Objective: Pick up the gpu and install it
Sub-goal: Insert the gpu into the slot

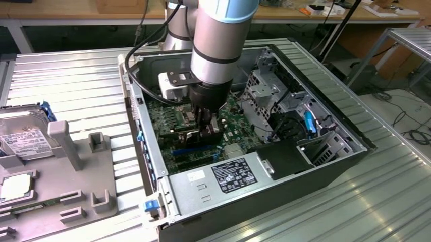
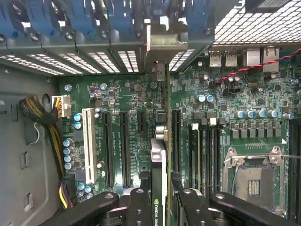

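Note:
The gpu point(image 2: 158, 162) shows edge-on in the wrist view, a thin green card with a black cooler on one face and a silver end bracket point(image 2: 160, 44) against the case's rear slots. My gripper point(image 2: 162, 207) is shut on it, one black finger point(image 2: 138, 207) pressing each face. The card stands upright just over the green motherboard point(image 2: 122, 94), in line with the long black expansion slots point(image 2: 176, 141). Whether its edge sits in a slot I cannot tell. In the exterior view my gripper point(image 1: 205, 128) reaches down into the open computer case point(image 1: 323, 116) with the dark gpu point(image 1: 191, 137) below it.
A power supply point(image 1: 232, 174) fills the case's near end and a metal drive cage point(image 1: 269, 93) stands at the exterior view's right. A cable bundle point(image 2: 47, 122) and the CPU socket point(image 2: 254, 181) flank the slots. A grey fixture point(image 1: 67, 166) holding a hard drive point(image 1: 23, 138) lies outside.

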`<action>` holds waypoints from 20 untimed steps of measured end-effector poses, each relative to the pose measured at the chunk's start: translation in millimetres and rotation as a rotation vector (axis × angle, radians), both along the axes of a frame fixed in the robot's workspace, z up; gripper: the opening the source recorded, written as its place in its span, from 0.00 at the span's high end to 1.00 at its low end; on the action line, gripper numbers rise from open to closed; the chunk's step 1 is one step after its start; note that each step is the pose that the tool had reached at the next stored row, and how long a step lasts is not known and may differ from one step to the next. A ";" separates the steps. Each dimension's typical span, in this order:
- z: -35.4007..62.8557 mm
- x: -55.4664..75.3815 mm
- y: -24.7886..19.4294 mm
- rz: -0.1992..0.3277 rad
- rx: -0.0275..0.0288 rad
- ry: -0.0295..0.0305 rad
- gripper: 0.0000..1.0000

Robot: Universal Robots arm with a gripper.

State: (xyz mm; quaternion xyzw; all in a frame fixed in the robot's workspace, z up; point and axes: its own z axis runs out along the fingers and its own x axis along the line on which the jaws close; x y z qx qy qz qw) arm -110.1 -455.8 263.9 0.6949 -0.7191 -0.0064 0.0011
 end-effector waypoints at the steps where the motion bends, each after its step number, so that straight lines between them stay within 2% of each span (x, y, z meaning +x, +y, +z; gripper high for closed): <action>1: -0.1 0.1 0.0 0.000 0.0001 0.0000 0.73; 4: 3.6 1.2 0.1 0.000 0.0009 0.0048 0.73; 5: 9.4 2.2 0.1 0.000 0.0003 0.0095 0.73; 10: 9.6 4.9 0.0 0.000 0.0003 0.0098 0.73; 14: 9.3 5.4 0.1 0.005 0.0000 0.0037 0.73; 17: 9.3 5.3 0.0 0.005 -0.0001 0.0033 0.73; 20: 9.1 5.4 0.0 0.005 -0.0009 -0.0054 0.73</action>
